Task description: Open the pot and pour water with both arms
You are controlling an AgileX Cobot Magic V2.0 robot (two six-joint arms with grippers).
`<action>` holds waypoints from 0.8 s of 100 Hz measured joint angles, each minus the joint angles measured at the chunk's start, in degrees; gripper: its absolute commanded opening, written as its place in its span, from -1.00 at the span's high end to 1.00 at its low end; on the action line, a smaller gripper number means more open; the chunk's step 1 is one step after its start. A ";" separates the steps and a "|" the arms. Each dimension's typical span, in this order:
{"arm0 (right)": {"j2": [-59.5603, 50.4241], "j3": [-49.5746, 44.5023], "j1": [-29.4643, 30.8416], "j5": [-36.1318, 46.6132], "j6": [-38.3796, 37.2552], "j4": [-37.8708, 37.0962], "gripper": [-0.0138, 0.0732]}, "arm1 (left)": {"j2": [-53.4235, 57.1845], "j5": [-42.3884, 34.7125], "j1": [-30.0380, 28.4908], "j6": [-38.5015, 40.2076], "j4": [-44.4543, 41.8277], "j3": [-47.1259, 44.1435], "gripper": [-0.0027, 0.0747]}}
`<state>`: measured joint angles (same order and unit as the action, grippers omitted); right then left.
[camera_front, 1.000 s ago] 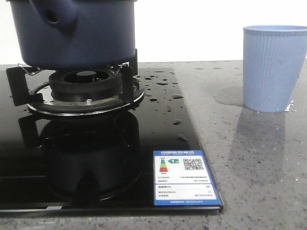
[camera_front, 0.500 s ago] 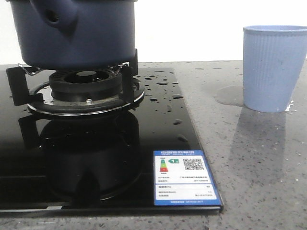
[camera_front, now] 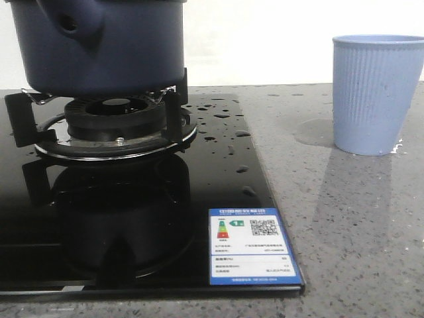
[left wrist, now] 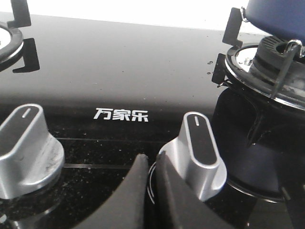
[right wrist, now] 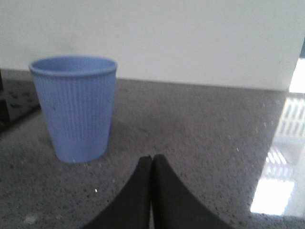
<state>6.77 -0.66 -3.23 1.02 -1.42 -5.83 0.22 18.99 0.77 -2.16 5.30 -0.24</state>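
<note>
The dark navy pot [camera_front: 99,46] stands on the gas burner's trivet [camera_front: 116,116] at the left, its tube handle [camera_front: 69,23] facing me. Its top is cut off by the frame, so no lid shows. A corner of the pot also shows in the left wrist view [left wrist: 281,16]. Neither gripper shows in the front view. My left gripper [left wrist: 150,160] is shut and empty, low over the black glass beside a silver stove knob [left wrist: 200,152]. My right gripper [right wrist: 152,160] is shut and empty over the grey counter, short of the light blue ribbed cup [right wrist: 74,107].
The cup [camera_front: 376,93] stands on the stone counter at the right with a wet patch [camera_front: 315,132] beside it. Water drops [camera_front: 222,116] lie on the black glass cooktop [camera_front: 218,172]. A second knob [left wrist: 24,143] and an energy label [camera_front: 252,255] sit near the front edge.
The whole front view has shifted slightly to the left. The pot, the burner and the cup keep their places relative to each other.
</note>
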 measured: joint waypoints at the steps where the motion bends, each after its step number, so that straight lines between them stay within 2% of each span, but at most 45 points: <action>1: -0.37 0.00 0.14 -1.02 0.12 0.14 0.84 | 0.00 0.00 0.00 -0.07 0.00 0.00 0.98; 28: -6.86 0.00 3.07 -18.60 1.42 4.28 0.84 | 0.00 0.00 0.00 0.02 0.00 0.00 0.98; 80: -7.29 0.11 3.07 -19.58 1.42 4.67 0.84 | 0.00 0.00 0.00 0.14 0.00 0.00 0.98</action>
<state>-0.52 -0.55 -0.16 -18.56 0.00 -1.16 0.22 18.99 0.77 -2.01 5.30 -0.24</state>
